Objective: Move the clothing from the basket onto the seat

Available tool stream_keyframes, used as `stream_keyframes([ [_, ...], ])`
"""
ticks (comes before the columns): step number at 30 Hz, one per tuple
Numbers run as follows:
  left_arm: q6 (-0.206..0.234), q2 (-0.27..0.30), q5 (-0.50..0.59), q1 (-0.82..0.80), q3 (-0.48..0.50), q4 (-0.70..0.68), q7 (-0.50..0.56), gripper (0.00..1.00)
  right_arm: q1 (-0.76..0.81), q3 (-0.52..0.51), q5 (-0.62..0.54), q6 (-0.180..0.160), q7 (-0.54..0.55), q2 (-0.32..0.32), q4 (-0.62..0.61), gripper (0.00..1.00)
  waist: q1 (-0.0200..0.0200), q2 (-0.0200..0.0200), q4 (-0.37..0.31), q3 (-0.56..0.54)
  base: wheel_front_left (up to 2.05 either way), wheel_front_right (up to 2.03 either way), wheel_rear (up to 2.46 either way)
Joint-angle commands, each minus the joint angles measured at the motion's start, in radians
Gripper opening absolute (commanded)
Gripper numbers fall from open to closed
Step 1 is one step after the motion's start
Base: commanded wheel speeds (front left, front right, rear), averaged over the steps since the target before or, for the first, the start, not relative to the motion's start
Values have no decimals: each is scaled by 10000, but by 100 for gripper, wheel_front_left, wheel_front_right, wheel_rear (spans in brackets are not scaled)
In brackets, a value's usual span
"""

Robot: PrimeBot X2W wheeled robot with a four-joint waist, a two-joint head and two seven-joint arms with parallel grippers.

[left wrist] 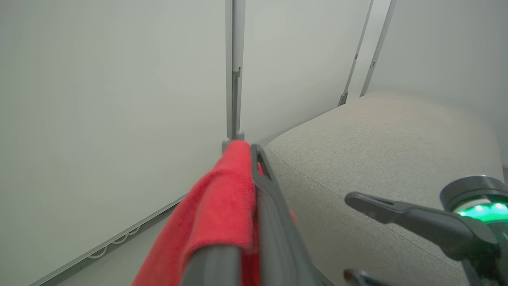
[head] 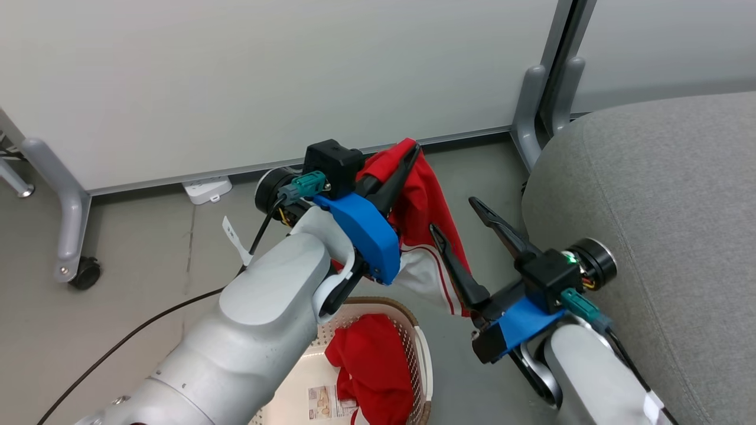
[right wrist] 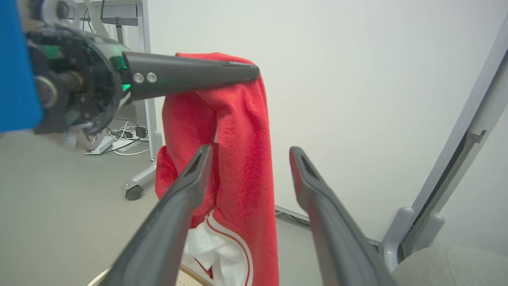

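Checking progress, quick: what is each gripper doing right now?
Left gripper: shut on the bright red fabric garment with white trim.
Right gripper: open, holding nothing.

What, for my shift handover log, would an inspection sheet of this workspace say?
Surface: seat bare where visible.
Job's things: hanging red garment held above basket; second red garment lies in it.
Clutter: printed paper in basket.
Grippers: left gripper shut on hanging red garment; right gripper open, empty, beside it.
Cables: black cable across floor; power strip by wall.
Surroundings: pale partition panels, castor foot.
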Motion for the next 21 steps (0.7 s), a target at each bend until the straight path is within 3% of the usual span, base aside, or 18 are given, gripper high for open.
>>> stream_keyframes([
  [1,51,27,-60,-192,-63,-63,-41,0,-344,105,-69,-7,-37,-26,175,100,-1,0,76,92,0,0,0],
  [21,511,24,-740,-794,-1264,-1159,-111,0,-3046,1061,-149,-7,-29,269,3814,100,-1,0,734,805,0,0,0],
])
